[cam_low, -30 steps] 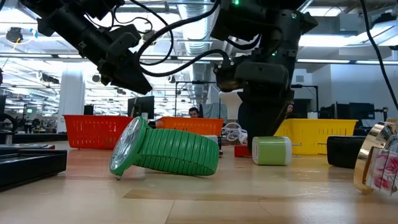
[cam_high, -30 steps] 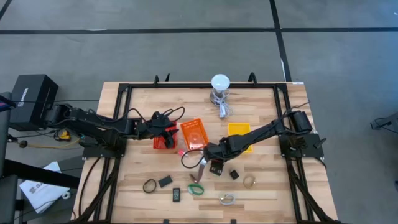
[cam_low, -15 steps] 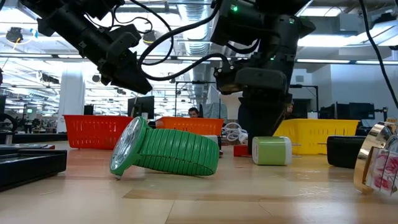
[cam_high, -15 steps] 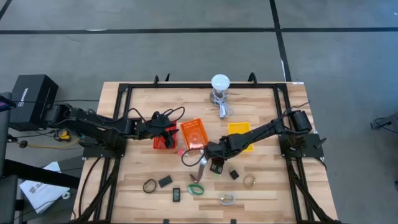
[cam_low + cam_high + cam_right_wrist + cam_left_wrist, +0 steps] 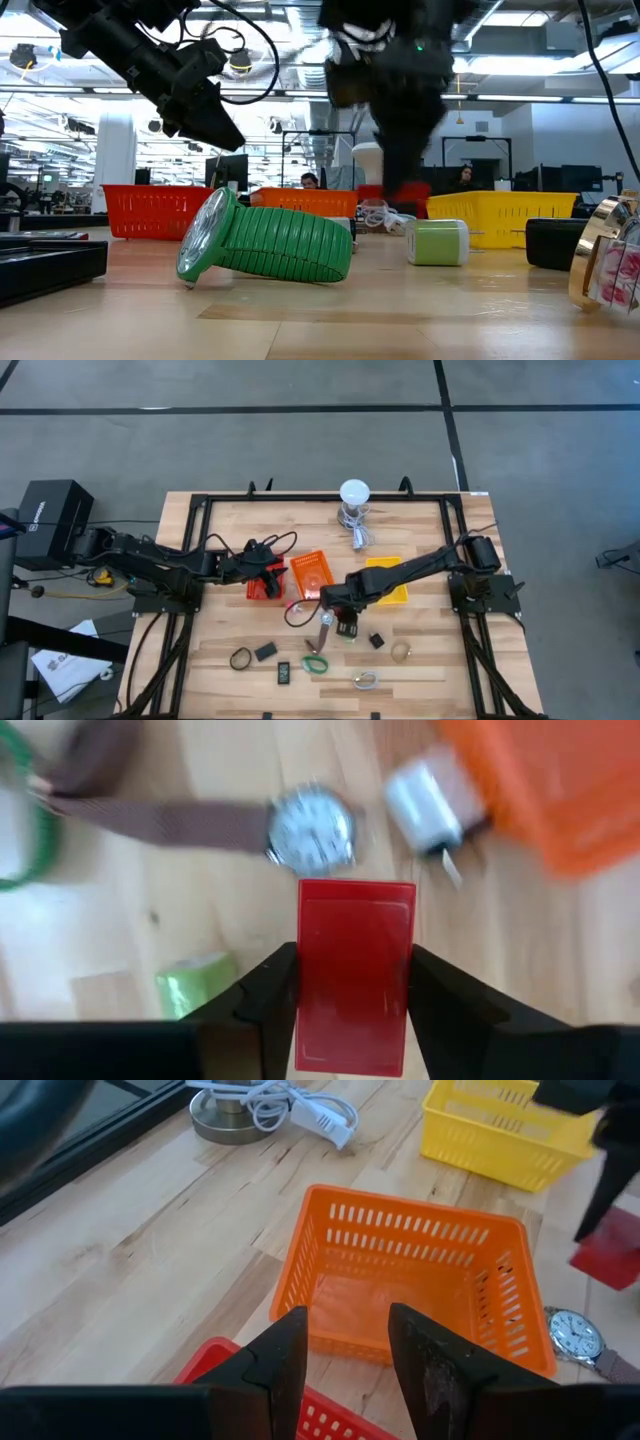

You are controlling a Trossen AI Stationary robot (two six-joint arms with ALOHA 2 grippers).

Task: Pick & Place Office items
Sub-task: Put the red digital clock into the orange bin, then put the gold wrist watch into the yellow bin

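While raised off the table (image 5: pixel 230 520), red block (image 5: pixel 355 975) clamped between right end effector (image 5: pixel 350 982) fingers.

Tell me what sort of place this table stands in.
Probably a robotics lab or open-plan workshop. The low view looks past the red basket into a wide hall with ceiling strip lights, monitors and a seated person. From above, the wooden table stands framed on a bare grey floor.

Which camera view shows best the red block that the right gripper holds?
The right wrist view: the red block stands large in it, clamped in the right gripper. Low view shows it blurred; left wrist only an edge; high view hides it.
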